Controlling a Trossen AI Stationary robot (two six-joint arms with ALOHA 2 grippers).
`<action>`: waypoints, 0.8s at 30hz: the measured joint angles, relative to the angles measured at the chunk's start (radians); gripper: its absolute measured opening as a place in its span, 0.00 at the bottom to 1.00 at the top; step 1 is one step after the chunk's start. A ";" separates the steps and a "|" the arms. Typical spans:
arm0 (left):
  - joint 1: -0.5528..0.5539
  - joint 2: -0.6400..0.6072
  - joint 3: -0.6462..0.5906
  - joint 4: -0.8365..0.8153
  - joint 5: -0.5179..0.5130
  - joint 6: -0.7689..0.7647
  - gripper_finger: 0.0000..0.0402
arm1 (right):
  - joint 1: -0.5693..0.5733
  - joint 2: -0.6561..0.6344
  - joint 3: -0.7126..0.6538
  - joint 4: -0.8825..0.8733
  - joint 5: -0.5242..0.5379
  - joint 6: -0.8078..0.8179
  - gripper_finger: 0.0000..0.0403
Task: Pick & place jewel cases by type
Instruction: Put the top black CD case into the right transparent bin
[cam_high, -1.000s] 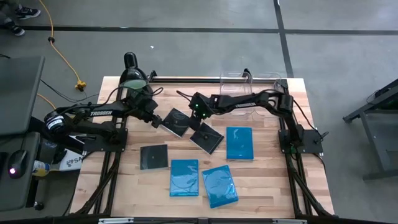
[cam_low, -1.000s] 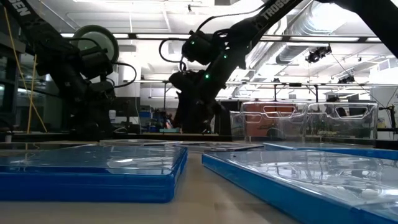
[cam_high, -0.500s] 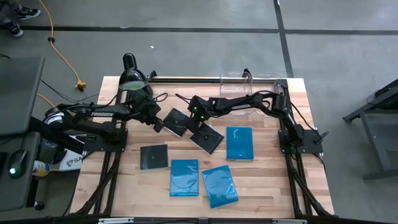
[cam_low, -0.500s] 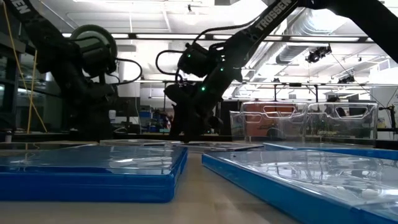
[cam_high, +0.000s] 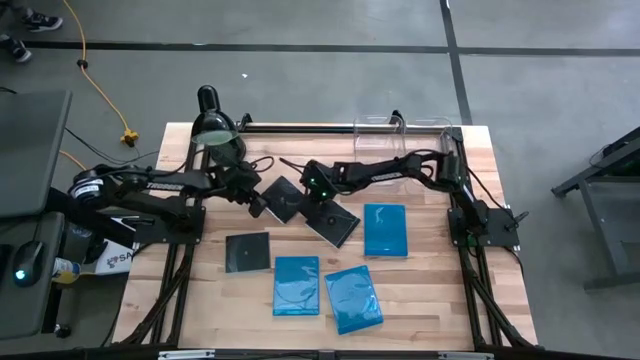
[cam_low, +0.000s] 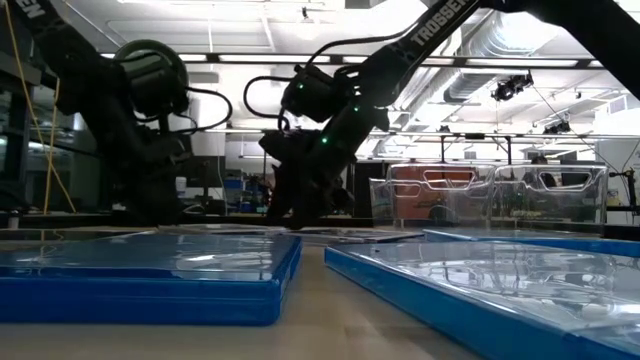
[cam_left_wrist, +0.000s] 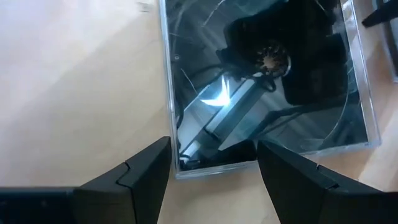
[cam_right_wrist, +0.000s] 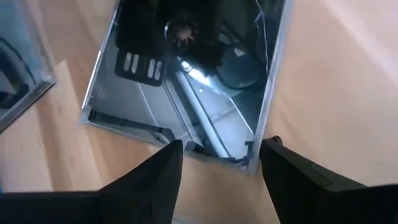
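Closing in from both sides on two black jewel cases (cam_high: 283, 197).

Working over the table (cam_high: 430, 300), with three blue jewel cases (cam_high: 385, 229) lying near and untouched; left gripper (cam_left_wrist: 211, 167) having crept right, right gripper (cam_right_wrist: 221, 155) left, both now spread open astride edges of separate far-centre cases, not yet clamping; likely picking up one each.

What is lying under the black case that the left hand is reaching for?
Only bare wooden table and another black case show around the black case. The open left hand straddles its near edge. Whatever is directly beneath is covered.
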 joint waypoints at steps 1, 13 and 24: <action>-0.012 0.000 0.000 0.001 0.003 -0.007 0.59 | 0.006 0.000 0.000 -0.001 -0.001 0.000 0.49; -0.228 0.000 0.000 0.004 0.031 -0.181 0.59 | 0.024 0.000 0.000 -0.020 -0.009 0.022 0.49; -0.379 0.000 0.000 0.002 0.003 -0.307 0.59 | 0.043 -0.004 0.003 -0.170 -0.075 0.156 0.49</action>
